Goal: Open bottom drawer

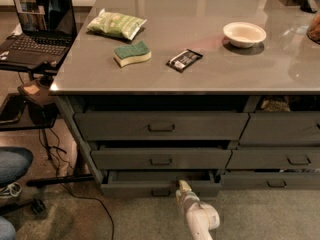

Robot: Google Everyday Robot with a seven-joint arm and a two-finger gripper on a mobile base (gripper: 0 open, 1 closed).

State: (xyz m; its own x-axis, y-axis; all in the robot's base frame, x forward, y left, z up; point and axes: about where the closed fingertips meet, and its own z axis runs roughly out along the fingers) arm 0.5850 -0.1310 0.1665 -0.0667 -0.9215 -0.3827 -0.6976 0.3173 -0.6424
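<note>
Whether the jaws grip anything we cannot tell; the gripper (184, 186) sits at the bottom drawer (132, 189) front (partly out, we judge), so next comes a straight outward pull.

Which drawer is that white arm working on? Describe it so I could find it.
Under the grey counter, take the left-hand stack of three drawers. The bottom drawer is the lowest, with the gripper at its front. Its front is the slimmest of the three and juts out furthest.

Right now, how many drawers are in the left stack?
3: top drawer, middle drawer, bottom drawer partly out, with the end effector at its front. None appear hidden.
</note>
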